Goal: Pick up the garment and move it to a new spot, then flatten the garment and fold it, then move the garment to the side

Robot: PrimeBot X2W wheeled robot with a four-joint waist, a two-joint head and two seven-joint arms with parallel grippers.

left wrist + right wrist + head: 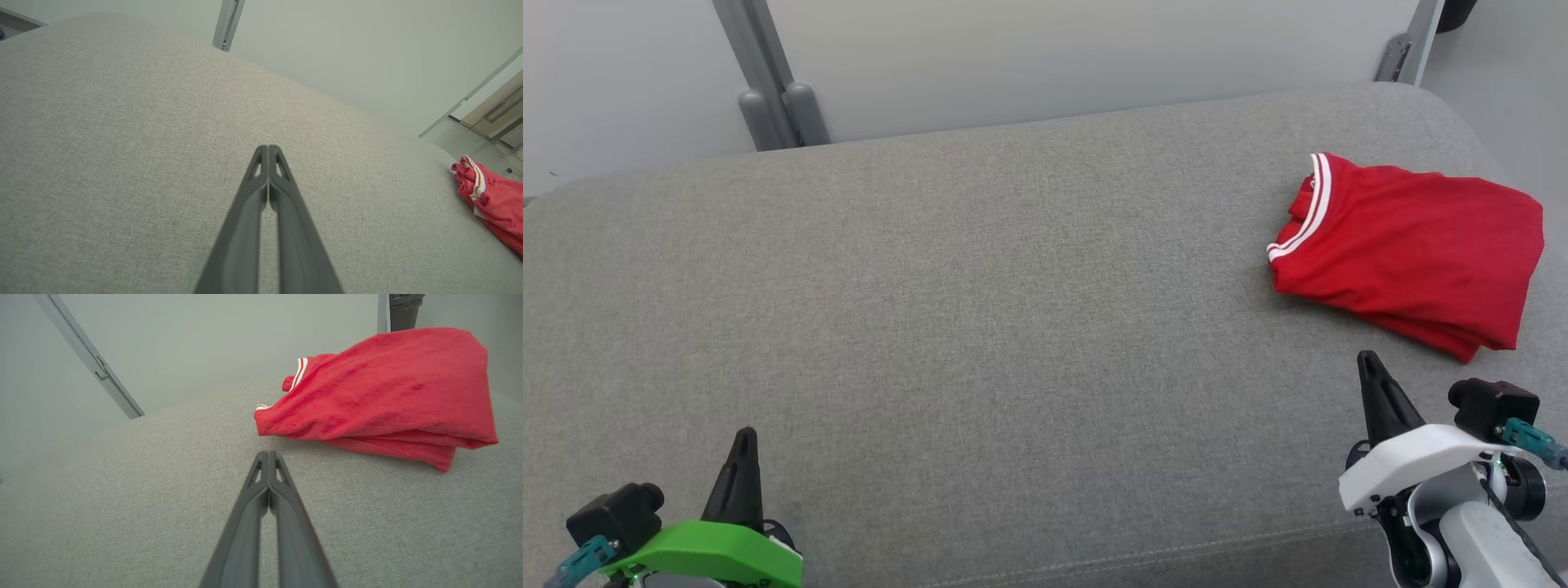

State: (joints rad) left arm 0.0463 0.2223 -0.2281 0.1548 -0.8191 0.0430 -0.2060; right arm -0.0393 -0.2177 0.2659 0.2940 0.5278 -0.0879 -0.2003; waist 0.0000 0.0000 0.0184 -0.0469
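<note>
Fingers [245, 228] of both tools are pressed together, pinching nothing. The left tool [743, 445] is at the near left of the grey fabric worktop [1013, 327], the right tool [1369, 366] at the near right, just short of the folded red T-shirt [1413, 253]. The shirt lies on the worktop's far right part, its long axis running across, its white-striped collar pointing toward the robot's left.
</note>
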